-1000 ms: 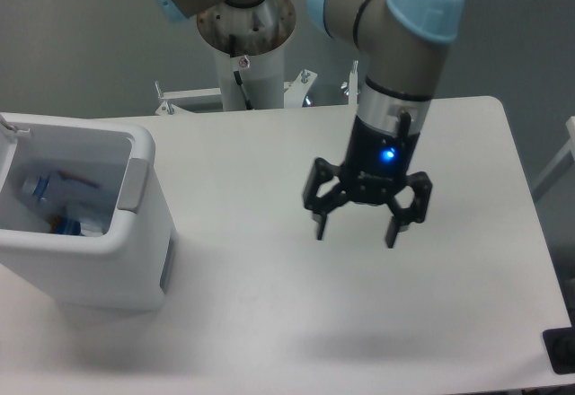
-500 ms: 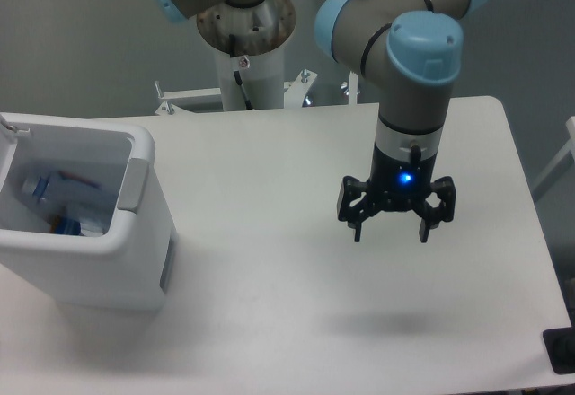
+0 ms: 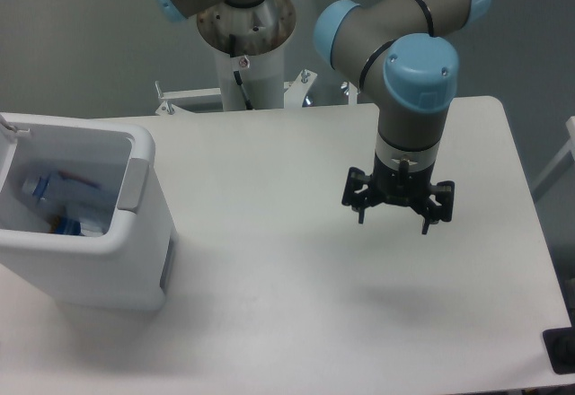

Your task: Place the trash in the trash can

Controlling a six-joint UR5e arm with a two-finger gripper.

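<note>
While the end effector (image 3: pixel 398 218) hangs above the right half of the tabletop (image 3: pixel 269 323), its fingers are spread apart and nothing is held between them. Compared with a second ago, it has been carried rightward and turned about its axis, so that the blue light seen on it then is no longer visible. The trash can (image 3: pixel 99 233) is unmoved at the left edge of the tabletop, well apart from the arm. Inside it, clear plastic trash (image 3: pixel 54 199) with blue and red markings can be made out lying against the bottom; the separate pieces cannot be told apart with certainty. No trash is seen anywhere on the tabletop. From this it is judged that the depositing has been done and that the arm is being withdrawn, leaving little or nothing of the task outstanding. No brand, label or writing can be read on the trash can, the arm or the trash; the markings are too small to be made out.
</note>
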